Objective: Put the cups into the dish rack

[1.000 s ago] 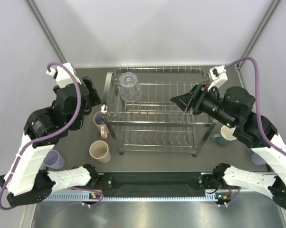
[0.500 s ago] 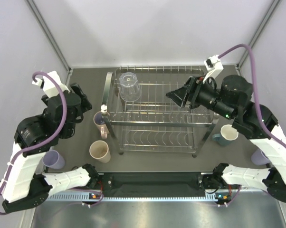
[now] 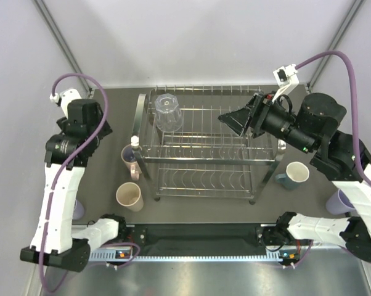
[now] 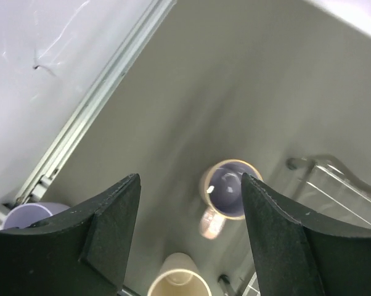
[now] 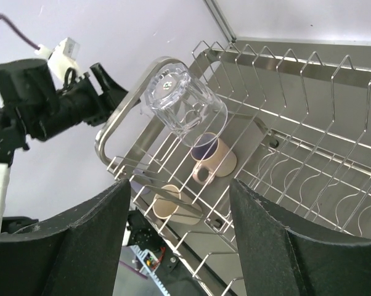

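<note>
Left gripper (image 4: 188, 185): fingers spread wide, empty, high above the table. Pink mug (image 4: 227, 187) sits far below, seen in the gap, nearer the right finger. Right gripper (image 5: 177, 191): also agape, holding nothing, over the dish rack (image 3: 204, 160). Clear glass (image 5: 182, 105) stands upside down on the top tier, ahead of the fingers, untouched.

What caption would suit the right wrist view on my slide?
Open right gripper hovers over the dish rack, where one clear glass sits upside down on the upper tier.

L claw (image 4: 190, 180), R claw (image 5: 179, 186) agape, empty
</note>
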You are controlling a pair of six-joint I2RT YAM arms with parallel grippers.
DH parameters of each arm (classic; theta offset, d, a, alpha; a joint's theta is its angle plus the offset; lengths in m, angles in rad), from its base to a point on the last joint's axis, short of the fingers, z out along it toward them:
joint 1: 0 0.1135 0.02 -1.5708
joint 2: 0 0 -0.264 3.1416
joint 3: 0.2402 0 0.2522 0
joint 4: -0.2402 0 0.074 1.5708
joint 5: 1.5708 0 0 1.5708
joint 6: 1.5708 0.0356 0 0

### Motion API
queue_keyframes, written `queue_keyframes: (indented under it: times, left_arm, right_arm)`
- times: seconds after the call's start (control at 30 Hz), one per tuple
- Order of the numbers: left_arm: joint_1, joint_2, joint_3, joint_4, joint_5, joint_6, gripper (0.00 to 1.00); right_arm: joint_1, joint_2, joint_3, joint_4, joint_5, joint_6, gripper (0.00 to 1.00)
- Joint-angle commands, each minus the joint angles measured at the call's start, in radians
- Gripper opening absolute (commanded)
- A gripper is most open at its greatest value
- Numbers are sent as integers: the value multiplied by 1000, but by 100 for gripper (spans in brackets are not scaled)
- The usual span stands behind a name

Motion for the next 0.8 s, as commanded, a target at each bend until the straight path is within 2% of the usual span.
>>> queue_keyframes:
  times: [0.0,0.17,0.4,0.57,0.77]
  left_arm:
    - [105,18,-18,148,230,101,72]
    - [178,52,-100,210,382,26,74]
    - [281,66,-283,295,492,-6,73]
    - [284,59,-433,309,529,-12,72]
    - [284,47,-532,368,568,-29,68]
  right_arm:
    - [12,-24,-6,-2,-6,-13,65]
    - [14,-30,-3,-10,-14,-17,65]
    - [14,-29,-15,-83,-101,-42,67]
    - [15,-32,-51,-115,-164,-68,69]
    - [14,-39,-57,-117,-170,-73,70]
